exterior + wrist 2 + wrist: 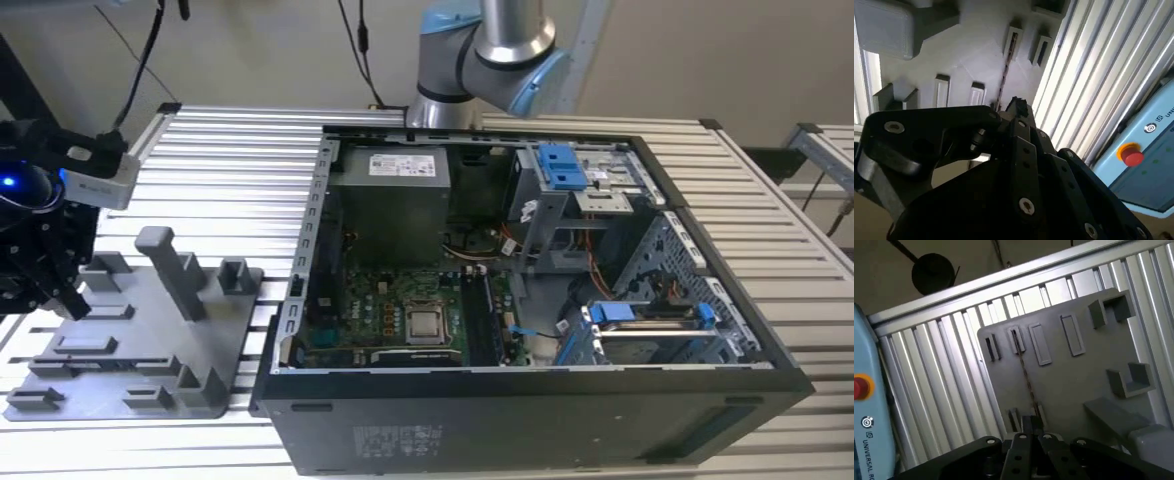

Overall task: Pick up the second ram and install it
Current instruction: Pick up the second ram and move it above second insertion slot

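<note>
While the ram [1025,375] stands edge-up in the tray [1079,385], its long axis runs straight away from your gripper [1032,426]. You can't tell whether it grips.

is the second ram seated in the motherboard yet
No, in the first wrist view the second ram stands on edge in the grey tray, the pincer at one end.

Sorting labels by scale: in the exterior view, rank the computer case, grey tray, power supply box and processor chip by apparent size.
Largest to smallest:
1. computer case
2. grey tray
3. power supply box
4. processor chip
None look close enough to confuse.
</note>
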You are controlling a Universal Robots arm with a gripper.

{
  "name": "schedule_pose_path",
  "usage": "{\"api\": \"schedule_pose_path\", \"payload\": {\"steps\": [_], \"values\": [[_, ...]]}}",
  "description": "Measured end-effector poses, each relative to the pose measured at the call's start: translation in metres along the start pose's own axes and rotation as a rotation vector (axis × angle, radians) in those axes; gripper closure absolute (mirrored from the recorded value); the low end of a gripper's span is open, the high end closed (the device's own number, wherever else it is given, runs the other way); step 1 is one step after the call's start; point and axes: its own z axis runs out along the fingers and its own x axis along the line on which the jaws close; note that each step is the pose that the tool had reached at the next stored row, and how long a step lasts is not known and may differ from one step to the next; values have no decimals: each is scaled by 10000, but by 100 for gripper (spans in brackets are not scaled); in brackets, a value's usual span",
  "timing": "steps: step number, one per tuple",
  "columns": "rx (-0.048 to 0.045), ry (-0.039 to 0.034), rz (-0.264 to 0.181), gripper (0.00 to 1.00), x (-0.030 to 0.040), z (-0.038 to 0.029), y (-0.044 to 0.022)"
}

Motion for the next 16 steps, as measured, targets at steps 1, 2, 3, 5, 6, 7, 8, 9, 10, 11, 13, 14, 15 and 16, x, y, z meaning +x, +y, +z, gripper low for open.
{"api": "schedule_pose_path", "payload": {"steps": [1, 2, 3, 5, 6, 7, 8, 9, 10, 11, 13, 14, 15, 16], "values": [[6, 3, -181, 89, 0, 1, 0], [13, 7, -365, 89, 0, 1, 0], [19, 10, -545, 89, 0, 1, 0], [29, 2, -874, 89, 0, 3, 0], [21, -50, -974, 89, 0, 7, 1], [-2, -126, -1040, 89, 0, 7, 1], [-41, -234, -1076, 89, 0, 6, 1], [-95, -371, -1094, 89, -1, 7, 1], [-145, -467, -1110, 89, 0, 6, 0], [-187, -510, -1125, 89, -1, 7, 0], [-289, -491, -1206, 89, -1, 9, 0], [-340, -477, -1274, 89, 0, 9, 0], [-389, -464, -1349, 89, -1, 9, 1], [-433, -450, -1434, 89, -1, 10, 0]]}}
